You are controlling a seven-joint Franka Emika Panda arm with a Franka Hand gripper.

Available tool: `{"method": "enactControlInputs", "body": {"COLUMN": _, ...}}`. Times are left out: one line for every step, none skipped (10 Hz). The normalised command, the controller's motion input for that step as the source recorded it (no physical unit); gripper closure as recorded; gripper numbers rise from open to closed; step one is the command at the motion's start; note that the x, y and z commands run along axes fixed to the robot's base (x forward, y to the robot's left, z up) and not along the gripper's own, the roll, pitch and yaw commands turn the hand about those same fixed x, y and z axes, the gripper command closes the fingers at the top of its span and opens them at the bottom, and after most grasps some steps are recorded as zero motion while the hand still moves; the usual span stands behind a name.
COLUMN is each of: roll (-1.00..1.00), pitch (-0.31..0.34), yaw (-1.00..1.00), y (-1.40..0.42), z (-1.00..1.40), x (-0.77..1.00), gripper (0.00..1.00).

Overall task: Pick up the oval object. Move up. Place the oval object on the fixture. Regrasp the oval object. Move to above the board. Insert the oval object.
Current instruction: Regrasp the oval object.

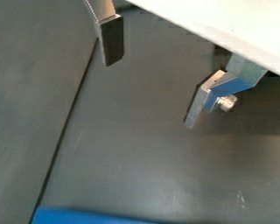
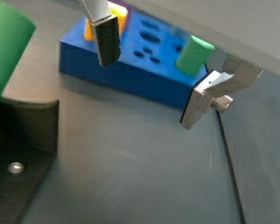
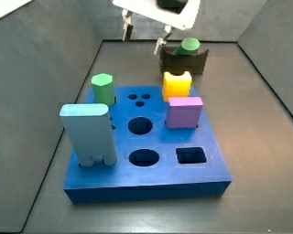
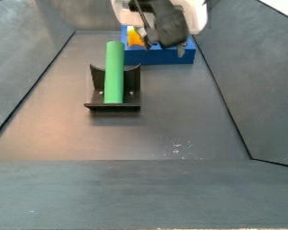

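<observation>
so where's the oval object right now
The oval object lies on the fixture in a side view, free of the open gripper, which is above by the board.

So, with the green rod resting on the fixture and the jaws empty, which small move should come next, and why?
Probably lower the gripper toward the oval object to regrasp it. The rod stands on the fixture, and the jaws are open with nothing between them, hanging above and behind it near the board. That is a judgement only.
</observation>
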Motion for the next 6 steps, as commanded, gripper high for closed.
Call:
{"method": "enactControlInputs", "body": {"roll": 1.0, "pitch": -0.25, "yaw": -0.94, "y": -0.02, "z": 0.0, "x": -0.04, "gripper": 0.0}}
{"method": "enactControlInputs", "body": {"roll": 1.0, "pitch": -0.263, "yaw": -0.95, "y": -0.02, "z": 0.01, "x": -0.05, "gripper": 0.0}}
{"method": "enactControlInputs", "body": {"roll": 1.0, "pitch": -0.268, "yaw": -0.95, "y": -0.02, "z": 0.01, "x": -0.05, "gripper": 0.0}}
{"method": "enactControlInputs", "body": {"roll": 1.0, "pitch": -0.27, "yaw": -0.96, "y": -0.02, "z": 0.0, "x": -0.05, "gripper": 0.0}}
{"method": "enactControlInputs", "body": {"roll": 1.0, "pitch": -0.264, "yaw": -0.96, "y": -0.01, "z": 0.0, "x": -0.05, "gripper": 0.0}}
{"method": "enactControlInputs", "body": {"roll": 1.0, "pitch": -0.247, "yaw": -0.98, "y": -0.01, "z": 0.0, "x": -0.05, "gripper": 0.0}}
